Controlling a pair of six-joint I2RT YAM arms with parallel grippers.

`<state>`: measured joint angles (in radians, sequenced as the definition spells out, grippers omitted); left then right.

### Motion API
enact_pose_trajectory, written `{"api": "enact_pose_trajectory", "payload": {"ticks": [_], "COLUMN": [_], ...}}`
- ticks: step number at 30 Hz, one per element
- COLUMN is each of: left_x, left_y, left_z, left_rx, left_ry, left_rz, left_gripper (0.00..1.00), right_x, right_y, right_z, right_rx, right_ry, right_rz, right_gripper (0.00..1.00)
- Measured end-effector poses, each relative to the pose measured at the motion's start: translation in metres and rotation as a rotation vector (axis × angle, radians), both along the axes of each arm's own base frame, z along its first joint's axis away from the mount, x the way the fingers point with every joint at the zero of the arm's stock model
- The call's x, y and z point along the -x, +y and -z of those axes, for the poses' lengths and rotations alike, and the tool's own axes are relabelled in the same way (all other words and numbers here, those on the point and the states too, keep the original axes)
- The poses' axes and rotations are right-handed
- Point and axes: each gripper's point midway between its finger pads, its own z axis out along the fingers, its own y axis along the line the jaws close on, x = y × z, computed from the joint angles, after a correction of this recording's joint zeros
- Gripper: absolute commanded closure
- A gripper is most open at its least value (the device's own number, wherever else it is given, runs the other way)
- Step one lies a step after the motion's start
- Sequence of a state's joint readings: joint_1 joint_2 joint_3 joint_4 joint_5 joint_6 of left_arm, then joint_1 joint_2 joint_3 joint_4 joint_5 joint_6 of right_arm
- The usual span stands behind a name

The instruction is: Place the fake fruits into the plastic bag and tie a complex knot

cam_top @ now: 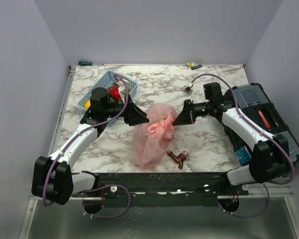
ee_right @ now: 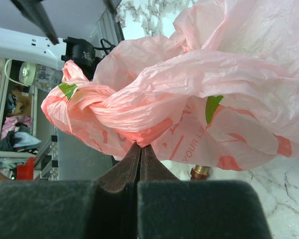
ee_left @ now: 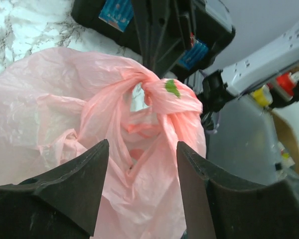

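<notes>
The pink plastic bag point(cam_top: 148, 142) lies mid-table, its handles twisted into a knot point(cam_top: 161, 127) near the top. In the left wrist view the knot point(ee_left: 162, 94) sits beyond my left gripper point(ee_left: 142, 149), whose jaws stand open with loose bag plastic between them, not pinched. My right gripper point(ee_right: 141, 145) is shut on a fold of the plastic bag point(ee_right: 229, 84) just under the twisted bunch point(ee_right: 94, 107). From above, the left gripper point(cam_top: 143, 118) and right gripper point(cam_top: 176, 121) flank the knot. Red point(cam_top: 114, 92) and yellow point(cam_top: 88, 103) fake fruits show in the basket. The bag's contents are hidden.
A light-blue lattice basket point(cam_top: 120, 79) stands at the back left, partly behind the left arm. A brass tap fitting point(cam_top: 178, 158) lies right of the bag. A black toolbox point(cam_top: 261, 112) fills the right edge. A green screwdriver point(cam_top: 89, 63) lies at the back edge.
</notes>
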<state>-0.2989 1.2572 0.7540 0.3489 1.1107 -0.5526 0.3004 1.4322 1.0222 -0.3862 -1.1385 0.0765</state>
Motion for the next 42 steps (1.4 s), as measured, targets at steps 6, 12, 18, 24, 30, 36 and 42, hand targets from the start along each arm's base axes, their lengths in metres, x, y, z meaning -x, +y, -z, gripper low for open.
{"api": "enact_pose_trajectory", "payload": {"ticks": [6, 12, 18, 24, 30, 36, 42], "left_x": [0.02, 0.04, 0.054, 0.05, 0.047, 0.024, 0.0], "left_y": [0.006, -0.003, -0.018, -0.023, -0.025, -0.01, 0.01], "left_z": [-0.004, 0.018, 0.02, 0.014, 0.009, 0.016, 0.031], "left_rx": [-0.117, -0.177, -0.177, -0.153, -0.138, -0.141, -0.164], "left_ry": [-0.08, 0.02, 0.068, 0.106, 0.113, 0.151, 0.196], "left_rz": [0.059, 0.125, 0.176, 0.165, 0.153, 0.043, -0.095], "left_gripper": [0.44, 0.44, 0.46, 0.63, 1.0, 1.0, 1.0], "right_x": [-0.001, -0.002, -0.003, -0.003, -0.003, -0.002, -0.006], "right_y": [-0.001, -0.001, -0.001, -0.001, -0.002, -0.008, -0.021], "right_z": [0.002, 0.003, 0.004, 0.004, 0.005, 0.014, 0.028], "right_rx": [0.007, 0.012, 0.018, 0.02, 0.029, 0.096, 0.194], "right_ry": [-0.011, -0.017, -0.024, -0.031, -0.057, -0.141, -0.239], "right_rz": [0.002, 0.004, 0.008, 0.009, 0.0, -0.02, -0.019], "right_gripper": [0.99, 0.99, 0.99, 0.99, 0.99, 0.99, 0.99]}}
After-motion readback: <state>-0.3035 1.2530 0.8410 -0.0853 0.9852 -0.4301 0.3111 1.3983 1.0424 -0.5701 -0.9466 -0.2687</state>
